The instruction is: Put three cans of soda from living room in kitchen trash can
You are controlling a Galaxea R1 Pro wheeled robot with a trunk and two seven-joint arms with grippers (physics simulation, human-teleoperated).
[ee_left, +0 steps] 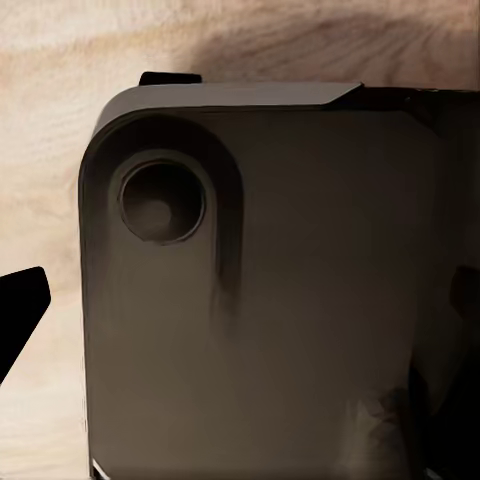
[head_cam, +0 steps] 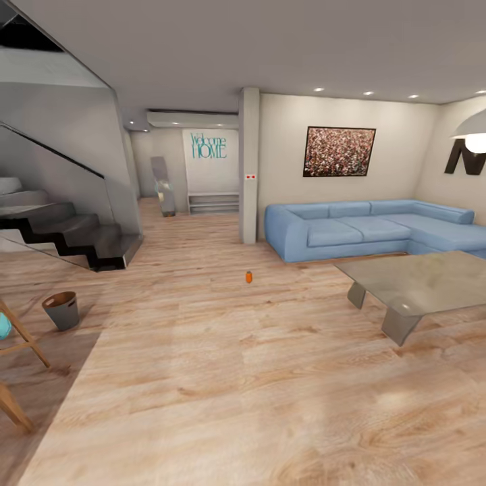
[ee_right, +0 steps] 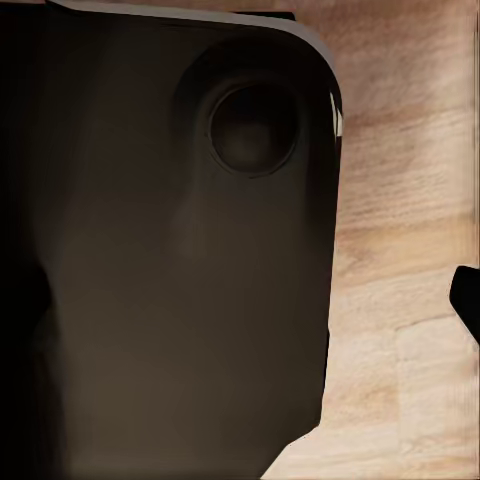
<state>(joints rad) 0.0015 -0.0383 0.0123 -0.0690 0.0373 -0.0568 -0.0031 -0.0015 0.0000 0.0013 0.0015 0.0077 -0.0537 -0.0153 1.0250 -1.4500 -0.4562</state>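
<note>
One small orange can of soda (head_cam: 248, 277) stands upright on the wood floor in the head view, out in the open between the stairs and the sofa. The tash can (head_cam: 62, 310), a round grey bucket with a brown inside, sits on the floor at the left, near the foot of the stairs. In the left wrist view one black fingertip (ee_left: 20, 312) pokes in beside a dark rounded body of the robot (ee_left: 260, 300). The right wrist view has a black fingertip (ee_right: 468, 300) beside the same kind of dark body (ee_right: 170, 250). Neither view lets me see how the jaws stand.
A blue sectional sofa (head_cam: 364, 228) lines the back right, with a low glass-topped coffee table (head_cam: 418, 283) in front of it. Dark stairs (head_cam: 74, 236) rise at the left. A white pillar (head_cam: 248, 169) stands mid-room. Wooden legs of furniture (head_cam: 20, 337) reach in at the left edge.
</note>
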